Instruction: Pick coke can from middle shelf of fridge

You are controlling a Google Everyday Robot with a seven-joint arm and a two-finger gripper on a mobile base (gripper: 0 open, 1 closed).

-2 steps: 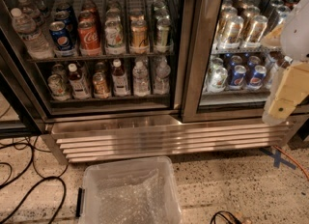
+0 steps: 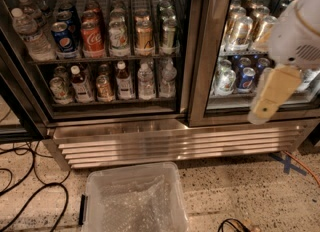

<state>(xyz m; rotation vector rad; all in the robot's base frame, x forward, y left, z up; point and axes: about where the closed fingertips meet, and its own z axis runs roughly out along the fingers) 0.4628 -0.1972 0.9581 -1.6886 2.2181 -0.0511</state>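
The gripper, a tan blade-like end piece under a white rounded arm housing, hangs at the right of the view in front of the fridge's right-hand section, level with its lower rows of cans; it is fully open, and it holds nothing visible. The coke can, a red aluminium cylinder with white script and a silver top, stands upright at the front of the middle shelf in the left-hand section, well apart from the gripper. A blue Pepsi can stands just beside it on the left and a pale can on the right, leaving little side room. The shelf is thin dark wire. Below runs a ribbed stainless base grille. On the speckled floor, a clear plastic bin sits near the grille, with black cables to its left.
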